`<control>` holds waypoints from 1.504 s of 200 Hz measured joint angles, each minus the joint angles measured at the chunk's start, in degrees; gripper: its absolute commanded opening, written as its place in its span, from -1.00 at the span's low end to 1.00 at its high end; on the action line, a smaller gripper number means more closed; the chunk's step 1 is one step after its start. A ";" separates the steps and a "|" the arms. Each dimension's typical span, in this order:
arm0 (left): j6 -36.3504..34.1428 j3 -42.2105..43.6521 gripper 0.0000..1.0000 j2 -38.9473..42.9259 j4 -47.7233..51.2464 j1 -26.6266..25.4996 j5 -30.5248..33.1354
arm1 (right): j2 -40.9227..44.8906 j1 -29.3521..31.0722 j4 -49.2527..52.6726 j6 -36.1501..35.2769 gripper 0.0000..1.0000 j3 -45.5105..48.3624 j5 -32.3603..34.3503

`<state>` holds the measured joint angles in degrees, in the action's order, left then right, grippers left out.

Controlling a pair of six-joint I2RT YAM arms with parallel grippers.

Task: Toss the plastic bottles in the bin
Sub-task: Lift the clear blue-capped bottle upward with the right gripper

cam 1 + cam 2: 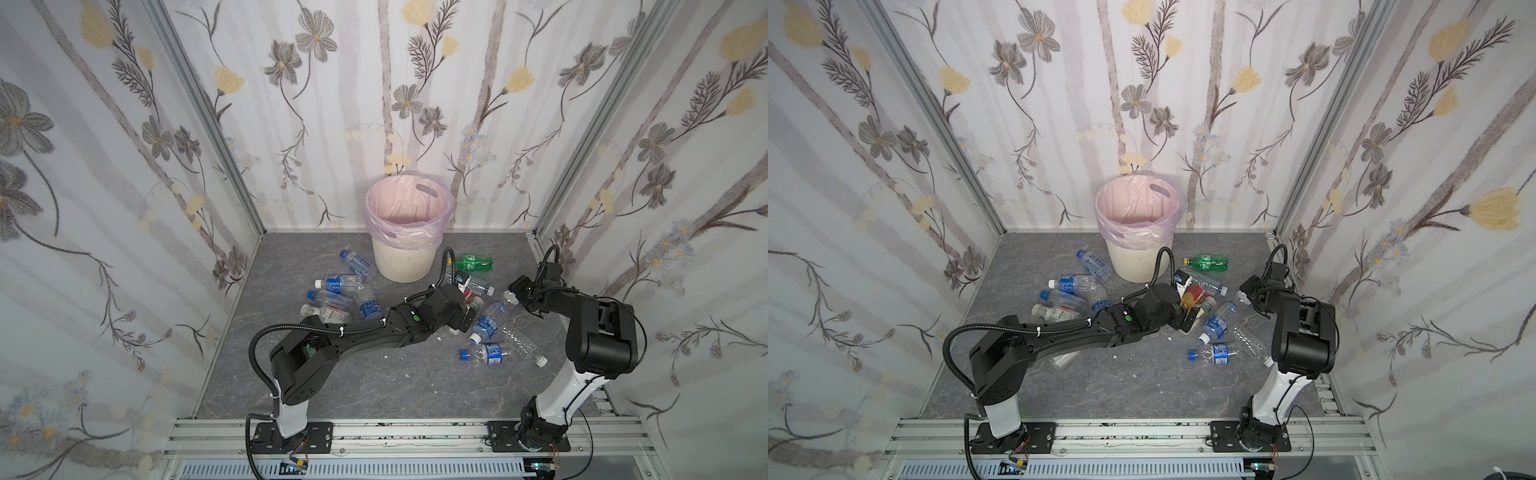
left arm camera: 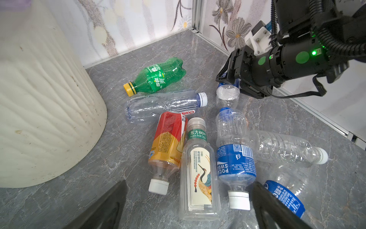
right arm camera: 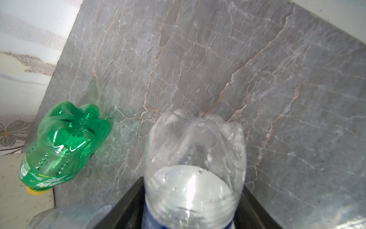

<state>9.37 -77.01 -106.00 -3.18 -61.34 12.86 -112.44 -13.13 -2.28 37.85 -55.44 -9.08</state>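
The cream ribbed bin (image 1: 401, 266) with its pink bag stands at the back wall. Plastic bottles lie scattered on the grey floor in front of it. My left gripper (image 2: 190, 185) hangs open just above a white-labelled tea bottle (image 2: 200, 168), between an orange bottle with a red label (image 2: 168, 142) and a blue-labelled bottle (image 2: 234, 156). My right gripper (image 3: 193, 184) is shut on a clear blue-labelled bottle (image 3: 194, 158), a finger against each side. A green bottle (image 1: 473, 264) lies beside the bin.
A cluster of blue-labelled bottles (image 1: 340, 295) lies left of the bin. A long clear bottle (image 1: 521, 343) and a crushed bottle (image 1: 492, 352) with a blue cap (image 1: 464, 355) lie at front right. Flowered walls close in three sides.
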 measured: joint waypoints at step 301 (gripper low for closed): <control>-0.57 0.13 1.00 1.64 0.04 -0.04 3.04 | 8.87 0.66 2.95 -0.44 0.13 -4.96 -1.46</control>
<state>8.80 -76.88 -104.36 -3.14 -61.39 15.90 -103.57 -12.47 0.67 37.41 -60.40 -10.55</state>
